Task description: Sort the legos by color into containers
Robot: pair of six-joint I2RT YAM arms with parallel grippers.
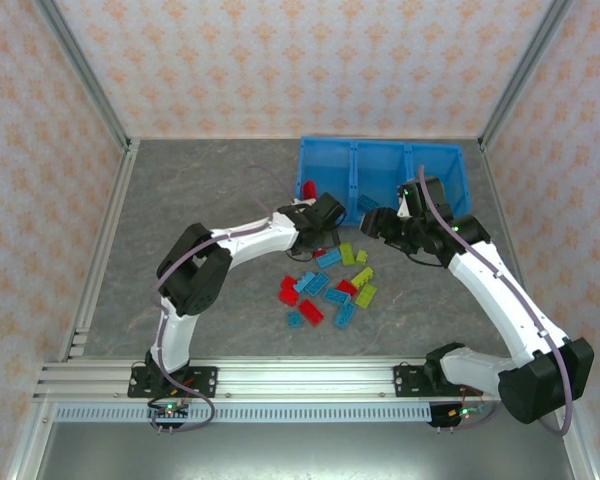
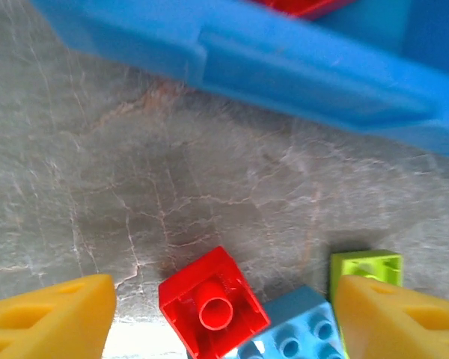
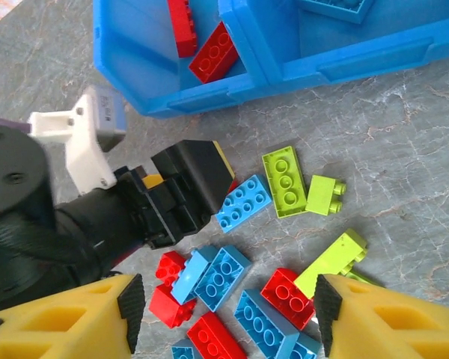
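step: pick phase. L arm is set to take one red brick off the loose pile; sorting is partly done.
L end effector (image 2: 224, 321): released, jaws wide either side of the red brick (image 2: 213, 303), pads not touching it, nothing held.
red brick: flat on the desk (image 2: 172, 172), looks underside-up (one round tube showing). It touches a lt-blue brick (image 2: 295, 333), and a green brick (image 2: 367, 268) sits just beside the R-hand finger.
R end effector (image 3: 224, 314): released, empty, hovering over the pile near the bin front.
pile (image 1: 330, 285): red, lt-blue and green bricks mixed on the desk, just in front of the bin (image 1: 380, 146).
bin contents: L compartment (image 3: 172, 101) has red bricks. The next one (image 3: 374, 37) has a blue brick. 3rd can't tell.
next move, est.: drop lower, centre on red, clench on it alone, lift, carry to the L compartment.
needs: jaws kept clear of the blue and green neighbours, else they get dragged or pinched along.
watch: both arms work close together over the pile, so sequence them.
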